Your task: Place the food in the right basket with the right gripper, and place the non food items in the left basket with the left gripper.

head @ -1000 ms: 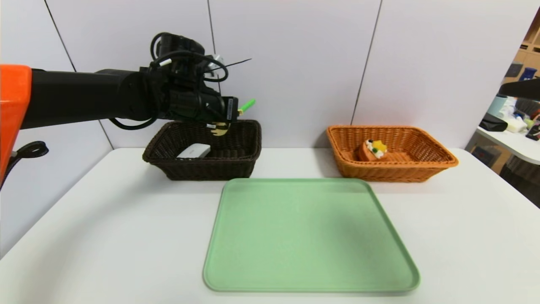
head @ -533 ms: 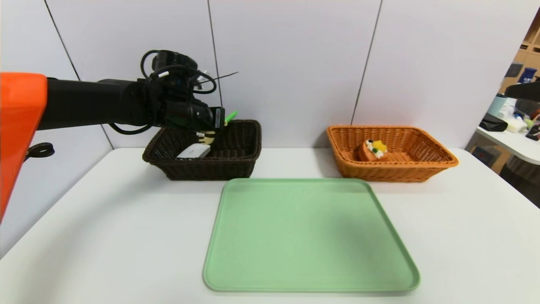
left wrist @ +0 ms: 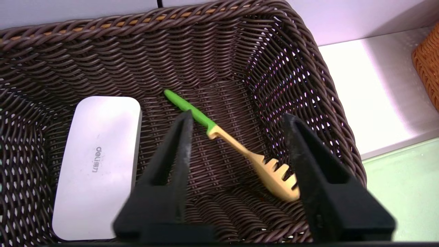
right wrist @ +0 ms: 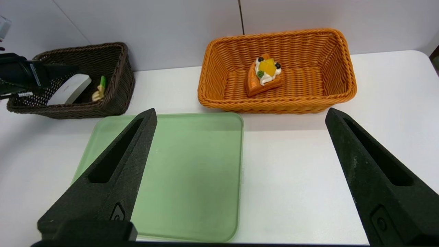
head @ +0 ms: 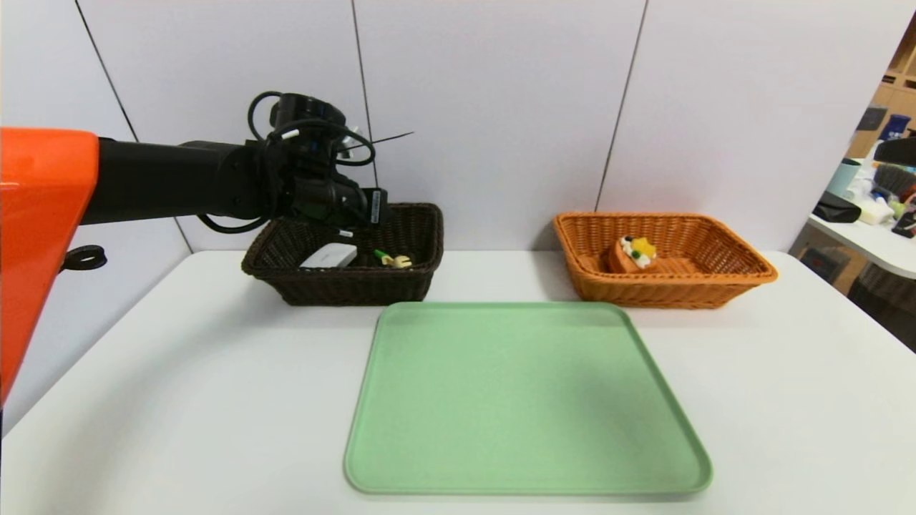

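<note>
left gripper point(left wrist: 236, 120) hangs over the dark basket point(head: 422, 222), jaws spread wide and holding nothing. the green-handled fork point(left wrist: 233, 144) lies on the basket floor beside the white case point(left wrist: 96, 164). right gripper point(right wrist: 240, 116) hovers spread wide to the right of the green tray point(right wrist: 188, 171); cake slice point(right wrist: 265, 73) sits in the orange basket point(right wrist: 343, 61).

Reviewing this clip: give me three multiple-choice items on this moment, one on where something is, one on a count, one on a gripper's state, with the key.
1. Where is the green-handled fork?
A. on the green tray
B. in the dark brown basket
C. in the orange basket

2. How many items lie in the orange basket?
A. one
B. two
C. none

3. The left gripper is:
A. shut on the fork
B. open, above the fork
C. out of view

Key: B, the fork lies on the weave beside the white case; A, only the waffle slice; B, jaws spread, holding nothing.
</note>
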`<action>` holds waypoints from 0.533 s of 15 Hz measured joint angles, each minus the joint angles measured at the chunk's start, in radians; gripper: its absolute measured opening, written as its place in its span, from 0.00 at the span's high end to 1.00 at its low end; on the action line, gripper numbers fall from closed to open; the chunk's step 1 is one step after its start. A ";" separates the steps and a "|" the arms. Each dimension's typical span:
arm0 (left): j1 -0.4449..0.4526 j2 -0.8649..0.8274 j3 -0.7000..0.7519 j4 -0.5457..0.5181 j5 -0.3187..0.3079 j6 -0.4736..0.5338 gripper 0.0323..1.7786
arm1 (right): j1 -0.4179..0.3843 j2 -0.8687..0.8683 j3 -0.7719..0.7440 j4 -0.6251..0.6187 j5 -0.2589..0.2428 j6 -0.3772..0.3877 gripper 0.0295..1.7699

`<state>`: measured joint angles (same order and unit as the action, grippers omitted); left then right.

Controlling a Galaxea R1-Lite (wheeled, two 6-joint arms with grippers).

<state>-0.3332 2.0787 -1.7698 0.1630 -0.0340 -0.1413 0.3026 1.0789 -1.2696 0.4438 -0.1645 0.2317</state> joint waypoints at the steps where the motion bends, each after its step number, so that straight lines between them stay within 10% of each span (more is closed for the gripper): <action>1: -0.001 0.000 0.000 0.000 0.000 0.000 0.42 | 0.000 0.000 0.000 0.000 0.000 0.000 0.04; 8: 0.004 -0.037 0.032 0.021 0.034 -0.002 0.19 | 0.000 -0.001 0.000 -0.001 0.000 0.000 0.04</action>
<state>-0.3289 2.0421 -1.7381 0.1836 0.0000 -0.1436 0.3030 1.0774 -1.2696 0.4430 -0.1649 0.2317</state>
